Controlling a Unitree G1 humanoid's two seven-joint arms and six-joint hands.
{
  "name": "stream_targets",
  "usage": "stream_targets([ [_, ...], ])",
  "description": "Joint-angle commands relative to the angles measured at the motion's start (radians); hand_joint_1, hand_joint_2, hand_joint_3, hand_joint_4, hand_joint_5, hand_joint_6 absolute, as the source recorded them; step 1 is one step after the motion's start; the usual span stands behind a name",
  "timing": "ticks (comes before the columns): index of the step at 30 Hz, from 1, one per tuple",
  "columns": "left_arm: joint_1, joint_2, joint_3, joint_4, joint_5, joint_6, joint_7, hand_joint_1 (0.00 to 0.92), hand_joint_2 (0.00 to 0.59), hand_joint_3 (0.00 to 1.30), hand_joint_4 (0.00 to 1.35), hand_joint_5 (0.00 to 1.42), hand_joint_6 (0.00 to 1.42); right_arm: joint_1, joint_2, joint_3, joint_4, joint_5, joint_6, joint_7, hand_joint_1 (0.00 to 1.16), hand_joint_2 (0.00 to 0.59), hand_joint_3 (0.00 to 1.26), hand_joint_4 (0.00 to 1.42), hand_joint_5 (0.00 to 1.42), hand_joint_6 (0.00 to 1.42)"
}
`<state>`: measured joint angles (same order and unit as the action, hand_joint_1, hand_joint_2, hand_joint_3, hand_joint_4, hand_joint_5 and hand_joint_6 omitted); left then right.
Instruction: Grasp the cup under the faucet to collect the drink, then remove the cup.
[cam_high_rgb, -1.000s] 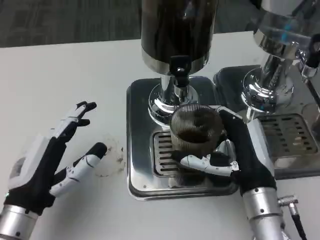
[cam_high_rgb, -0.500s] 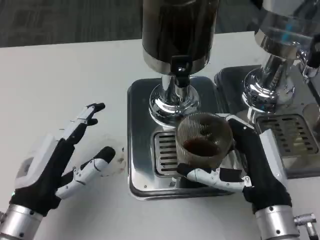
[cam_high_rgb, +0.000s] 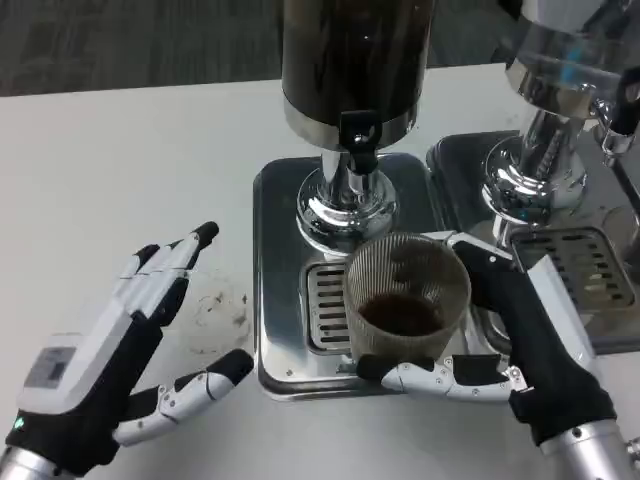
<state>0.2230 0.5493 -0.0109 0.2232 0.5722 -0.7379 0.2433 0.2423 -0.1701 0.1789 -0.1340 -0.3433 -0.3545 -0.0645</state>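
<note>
The ribbed, clear plastic cup (cam_high_rgb: 408, 300) of dark drink is held by the right hand (cam_high_rgb: 520, 345) over the steel drip tray's (cam_high_rgb: 275, 290) front edge, where a tilt or snag could spill it, while the left hand (cam_high_rgb: 120, 350) is spread wide above the white table (cam_high_rgb: 120, 170).

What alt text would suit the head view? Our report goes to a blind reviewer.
The robot's right hand grips a ribbed clear cup holding dark drink, above the drip tray of a steel dispenser, in front of its faucet. The left hand hovers open above the white table, beside faint stains. A second dispenser stands at right.
</note>
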Motion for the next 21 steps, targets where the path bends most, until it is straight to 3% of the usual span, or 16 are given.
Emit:
stream_targets([
  [1,0.064,0.037,0.012,-0.042,0.015,0.014,-0.027,0.000,0.177,0.00,0.00,0.00,0.00,0.020,-0.003,-0.002,-0.067,0.020,-0.020,0.021,1.01,0.074,0.72,0.81,0.80,0.90],
  [9,0.184,0.060,0.058,-0.145,0.064,0.047,-0.020,0.000,0.177,0.00,0.00,0.00,0.00,0.092,-0.021,-0.004,-0.155,0.042,-0.018,0.084,1.01,0.074,0.72,0.81,0.80,0.91],
  [21,0.340,0.012,0.097,-0.267,0.107,0.116,0.002,0.000,0.176,0.00,0.00,0.00,0.00,0.156,-0.053,-0.012,-0.255,0.052,-0.008,0.153,1.01,0.074,0.72,0.81,0.80,0.91],
])
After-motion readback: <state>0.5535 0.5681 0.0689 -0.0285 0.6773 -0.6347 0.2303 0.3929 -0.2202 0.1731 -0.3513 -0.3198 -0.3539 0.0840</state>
